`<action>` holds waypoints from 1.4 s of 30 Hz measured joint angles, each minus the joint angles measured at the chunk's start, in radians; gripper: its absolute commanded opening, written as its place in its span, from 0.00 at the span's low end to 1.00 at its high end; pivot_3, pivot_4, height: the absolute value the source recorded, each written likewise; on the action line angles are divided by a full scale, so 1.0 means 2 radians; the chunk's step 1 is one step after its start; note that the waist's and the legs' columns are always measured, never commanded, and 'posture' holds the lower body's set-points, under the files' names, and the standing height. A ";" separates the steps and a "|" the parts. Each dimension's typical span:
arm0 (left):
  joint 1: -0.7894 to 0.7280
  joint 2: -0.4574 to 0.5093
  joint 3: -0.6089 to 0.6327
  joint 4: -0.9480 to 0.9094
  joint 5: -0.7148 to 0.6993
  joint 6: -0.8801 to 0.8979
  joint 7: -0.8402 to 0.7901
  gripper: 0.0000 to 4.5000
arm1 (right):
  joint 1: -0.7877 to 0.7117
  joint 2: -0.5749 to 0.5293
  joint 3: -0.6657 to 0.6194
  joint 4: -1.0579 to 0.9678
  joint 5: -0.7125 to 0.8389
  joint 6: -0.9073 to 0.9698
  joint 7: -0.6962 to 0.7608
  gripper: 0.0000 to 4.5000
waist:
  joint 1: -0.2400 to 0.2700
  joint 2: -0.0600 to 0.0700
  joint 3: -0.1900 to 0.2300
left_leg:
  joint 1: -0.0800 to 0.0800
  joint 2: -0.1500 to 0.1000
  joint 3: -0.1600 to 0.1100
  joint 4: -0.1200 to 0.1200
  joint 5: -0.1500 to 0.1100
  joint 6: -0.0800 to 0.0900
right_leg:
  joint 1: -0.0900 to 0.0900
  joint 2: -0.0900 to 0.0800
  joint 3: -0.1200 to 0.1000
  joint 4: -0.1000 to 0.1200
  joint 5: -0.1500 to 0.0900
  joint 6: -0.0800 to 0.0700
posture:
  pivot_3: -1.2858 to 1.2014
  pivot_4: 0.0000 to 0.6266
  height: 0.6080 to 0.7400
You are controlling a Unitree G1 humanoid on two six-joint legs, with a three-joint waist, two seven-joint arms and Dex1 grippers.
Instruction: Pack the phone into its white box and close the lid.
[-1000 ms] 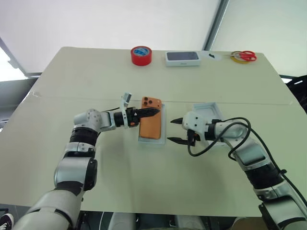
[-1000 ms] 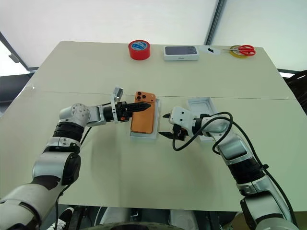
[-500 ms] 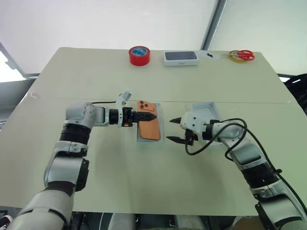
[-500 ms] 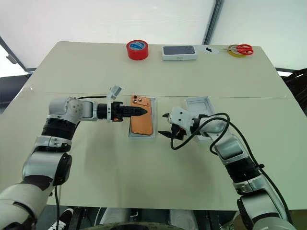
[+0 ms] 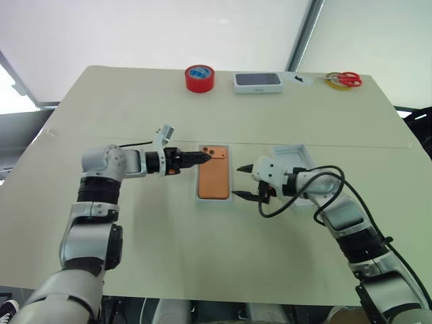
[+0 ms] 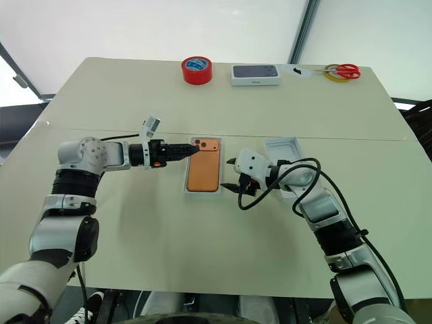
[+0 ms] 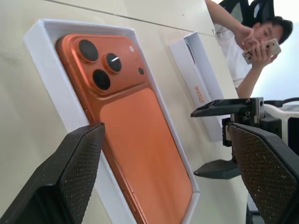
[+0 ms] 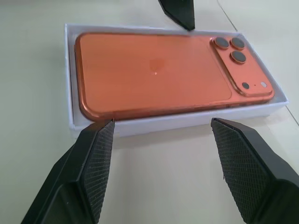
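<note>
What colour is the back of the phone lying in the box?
Orange, with dark camera lenses. The phone shows best in the right wrist view.

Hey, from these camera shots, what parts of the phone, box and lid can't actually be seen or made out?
- Phone screen side: faces down in the white box, all views.
- Box floor: covered by the phone, wrist views.
- Lid: its near part is hidden behind the right tool and its cable, head views.
- Box's near end: cut off by the frame edge, left wrist view.
</note>
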 measured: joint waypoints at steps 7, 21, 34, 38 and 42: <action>0.050 0.024 0.005 -0.068 0.002 -0.028 0.010 0.87 | -0.001 -0.003 0.000 0.009 -0.004 -0.003 -0.004 0.57 | -0.005 0.000 0.000 | 0.000 0.000 0.000 -0.001 0.000 0.000 | -0.001 0.000 0.000 0.000 0.000 0.000 | 0.52 0.24 1.00; 0.173 0.018 -0.058 -0.164 0.148 -0.265 0.085 0.01 | -0.025 -0.001 0.024 0.092 -0.074 -0.076 -0.046 0.00 | 0.002 0.000 0.000 | 0.000 0.000 0.000 0.000 0.000 0.000 | 0.000 -0.001 0.000 0.000 0.000 0.000 | 0.52 0.24 1.00; 0.112 -0.099 -0.117 -0.136 0.177 -0.241 0.087 0.01 | 0.001 -0.061 -0.008 0.075 -0.069 -0.083 0.005 0.00 | 0.019 0.000 0.000 | 0.000 0.000 0.000 0.005 -0.003 0.005 | 0.003 -0.001 -0.001 0.000 0.000 0.000 | 0.52 0.24 1.00; 0.100 -0.123 -0.135 -0.137 0.177 -0.237 0.073 0.01 | 0.034 -0.100 -0.034 0.052 -0.059 -0.075 0.020 0.00 | 0.023 0.000 0.000 | 0.000 0.000 -0.001 0.006 -0.003 0.005 | 0.004 -0.001 -0.001 0.000 0.000 0.000 | 0.52 0.24 1.00; 0.100 -0.138 -0.160 -0.134 0.184 -0.240 0.055 0.01 | 0.071 -0.132 -0.059 0.022 -0.051 -0.065 0.034 0.00 | 0.024 0.000 0.000 | 0.000 0.000 -0.001 0.006 -0.003 0.005 | 0.004 -0.001 -0.001 -0.001 0.000 0.000 | 0.52 0.24 1.00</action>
